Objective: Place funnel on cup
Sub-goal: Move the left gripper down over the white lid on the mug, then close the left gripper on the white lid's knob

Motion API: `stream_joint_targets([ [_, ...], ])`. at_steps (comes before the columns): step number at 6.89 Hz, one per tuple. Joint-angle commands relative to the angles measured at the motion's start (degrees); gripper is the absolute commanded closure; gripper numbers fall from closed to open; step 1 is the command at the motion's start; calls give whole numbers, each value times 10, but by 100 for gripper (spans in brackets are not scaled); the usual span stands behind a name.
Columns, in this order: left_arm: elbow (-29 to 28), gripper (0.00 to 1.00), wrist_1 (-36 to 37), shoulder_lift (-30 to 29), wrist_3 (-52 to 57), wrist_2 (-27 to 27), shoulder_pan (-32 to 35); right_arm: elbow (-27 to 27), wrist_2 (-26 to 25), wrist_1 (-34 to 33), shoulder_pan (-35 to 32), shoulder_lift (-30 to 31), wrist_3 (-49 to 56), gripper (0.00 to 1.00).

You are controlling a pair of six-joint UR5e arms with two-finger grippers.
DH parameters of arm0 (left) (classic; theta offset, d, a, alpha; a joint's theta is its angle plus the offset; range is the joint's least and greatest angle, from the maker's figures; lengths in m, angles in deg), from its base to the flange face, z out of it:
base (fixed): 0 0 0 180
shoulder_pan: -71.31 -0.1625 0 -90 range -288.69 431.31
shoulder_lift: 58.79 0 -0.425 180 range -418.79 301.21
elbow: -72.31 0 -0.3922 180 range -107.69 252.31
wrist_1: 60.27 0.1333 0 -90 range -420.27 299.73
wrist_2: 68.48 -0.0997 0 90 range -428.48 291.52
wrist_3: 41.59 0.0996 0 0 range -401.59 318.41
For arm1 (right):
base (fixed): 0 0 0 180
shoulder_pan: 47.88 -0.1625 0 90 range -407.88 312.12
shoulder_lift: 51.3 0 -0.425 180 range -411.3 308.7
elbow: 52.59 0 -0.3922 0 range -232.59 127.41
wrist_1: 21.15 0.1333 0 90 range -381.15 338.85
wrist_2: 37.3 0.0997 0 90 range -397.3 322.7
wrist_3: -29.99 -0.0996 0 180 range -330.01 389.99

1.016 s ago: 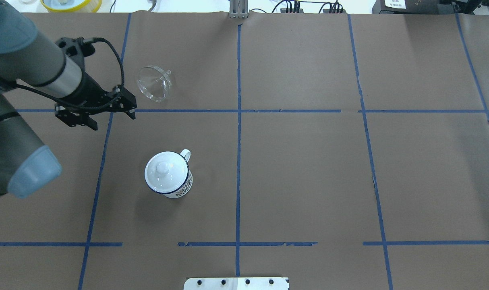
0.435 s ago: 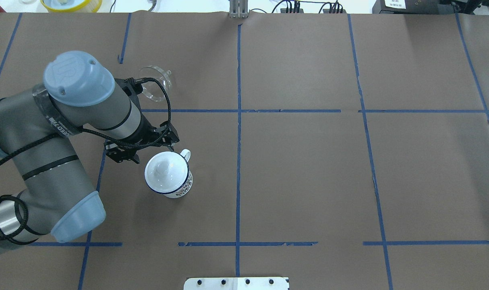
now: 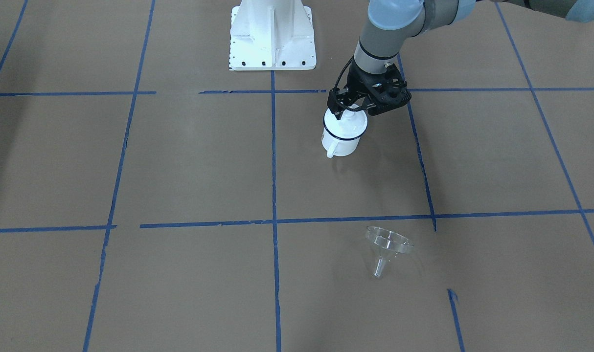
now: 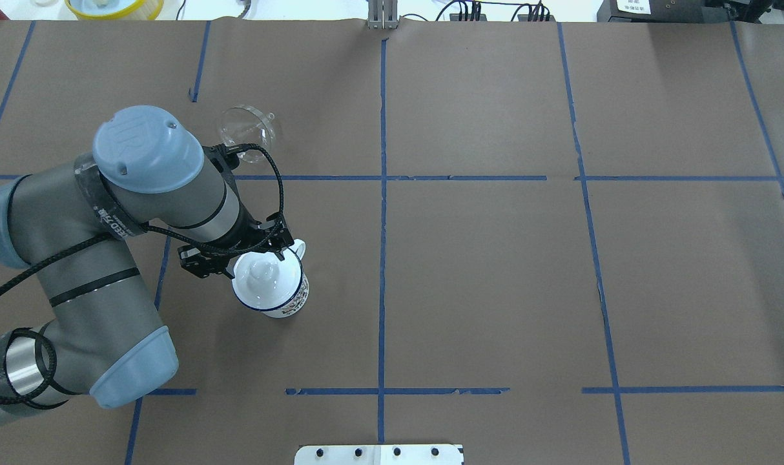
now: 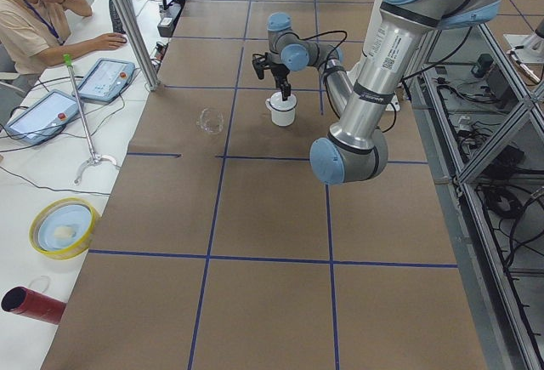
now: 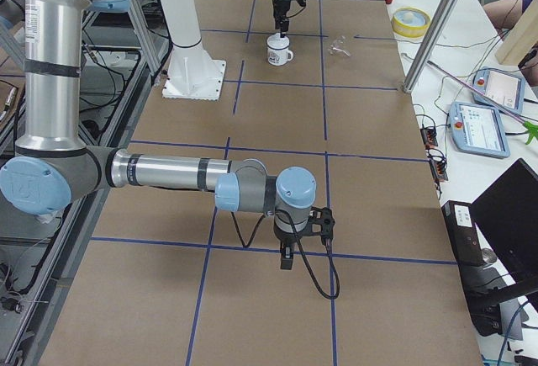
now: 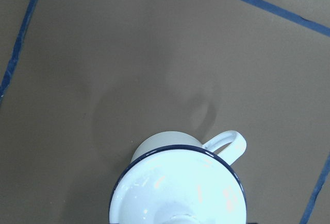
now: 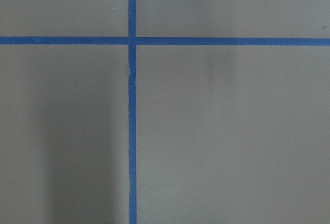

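The cup point(image 4: 290, 299) is a white enamel mug with a dark blue rim, standing upright left of the table's middle, with a round white knobbed lid point(image 4: 261, 276) on it. It also shows in the front view point(image 3: 343, 139) and the left wrist view point(image 7: 170, 149). The clear funnel point(image 4: 245, 126) lies on its side beyond the cup, spout toward the operators' side point(image 3: 387, 244). My left gripper point(image 4: 242, 257) is open and hovers just over the lid, jaws on either side of the knob point(image 3: 351, 108). My right gripper point(image 6: 286, 258) hangs over bare paper far to the right; it is open.
Brown paper with a blue tape grid point(image 4: 382, 177) covers the table. The white robot base plate point(image 3: 272, 34) is at the robot's edge. A yellow bowl point(image 5: 61, 227), a red tube point(image 5: 30, 302) and operators' tablets point(image 5: 104, 79) lie off the far edge.
My left arm has swung from beside the funnel toward the robot and now has its open gripper over the lid on the cup. Funnel and cup have not moved.
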Motion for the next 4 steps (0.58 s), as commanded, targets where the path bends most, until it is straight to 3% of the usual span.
stream_joint_targets([
  [1,0,46,0,0,-1,-2,-3,0,0,0,0,0,0,0],
  [3,0,77,1,0,0,-2,-3,0,0,0,0,0,0,0],
  [4,1,100,1,-1,-1,-2,-3,0,0,0,0,0,0,0],
])
